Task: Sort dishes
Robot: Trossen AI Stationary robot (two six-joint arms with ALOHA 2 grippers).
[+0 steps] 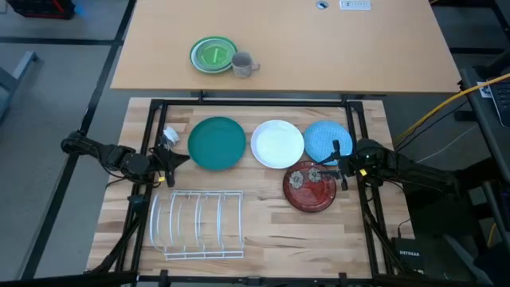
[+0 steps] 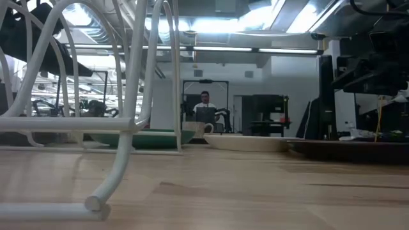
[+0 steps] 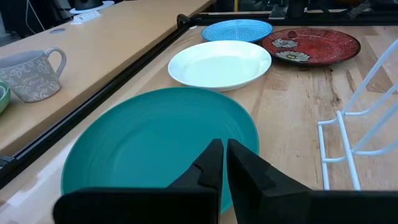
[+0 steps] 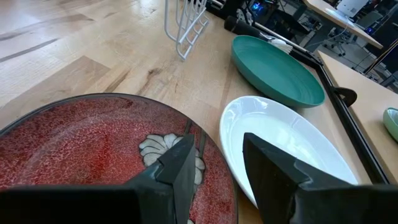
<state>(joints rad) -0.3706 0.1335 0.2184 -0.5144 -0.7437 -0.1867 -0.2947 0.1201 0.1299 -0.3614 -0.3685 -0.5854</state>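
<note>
Four plates lie flat on the wooden table. The dark teal plate (image 1: 217, 143) is leftmost, then the white plate (image 1: 277, 143) and the light blue speckled plate (image 1: 327, 139). The dark red flowered plate (image 1: 310, 186) sits nearer. My left gripper (image 1: 174, 157) is shut and hovers at the teal plate's (image 3: 155, 143) left rim. My right gripper (image 1: 340, 163) is open; its fingers stand above the red plate's (image 4: 81, 149) rim, facing the white plate (image 4: 280, 137).
A white wire dish rack (image 1: 198, 223) stands near the table's near-left corner, large in the low view (image 2: 121, 96). A small green plate (image 1: 213, 55) and grey mug (image 1: 243, 64) sit on the far tan table. A black frame (image 1: 255, 102) borders the work area. A person (image 2: 204, 105) sits far behind.
</note>
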